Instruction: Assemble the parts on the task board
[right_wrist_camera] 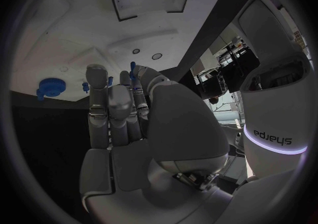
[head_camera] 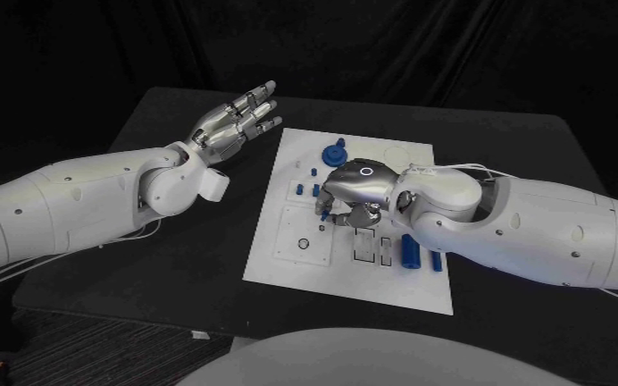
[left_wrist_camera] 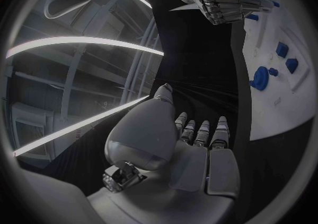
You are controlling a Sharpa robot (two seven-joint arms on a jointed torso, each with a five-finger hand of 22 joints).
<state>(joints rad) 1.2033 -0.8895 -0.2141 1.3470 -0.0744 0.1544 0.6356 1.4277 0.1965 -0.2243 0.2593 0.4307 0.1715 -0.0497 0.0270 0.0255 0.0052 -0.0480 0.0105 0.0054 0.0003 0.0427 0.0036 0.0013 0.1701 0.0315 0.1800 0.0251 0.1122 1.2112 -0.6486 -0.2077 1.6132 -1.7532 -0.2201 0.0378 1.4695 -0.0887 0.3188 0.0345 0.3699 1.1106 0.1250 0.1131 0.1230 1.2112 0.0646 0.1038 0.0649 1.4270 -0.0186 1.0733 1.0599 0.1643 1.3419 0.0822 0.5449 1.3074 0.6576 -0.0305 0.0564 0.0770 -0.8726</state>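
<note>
The black table carries the white task board. My left hand hovers beside it, fingers spread wide, holding nothing. My right hand rests over the blue parts; it grips a small blue peg.

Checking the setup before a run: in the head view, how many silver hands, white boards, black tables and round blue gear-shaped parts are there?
Silver many-fingered hands: 2 (left hand, right hand)
White flat task board: 1
Black table: 1
Round blue gear-shaped part: 1
Total: 5
</note>
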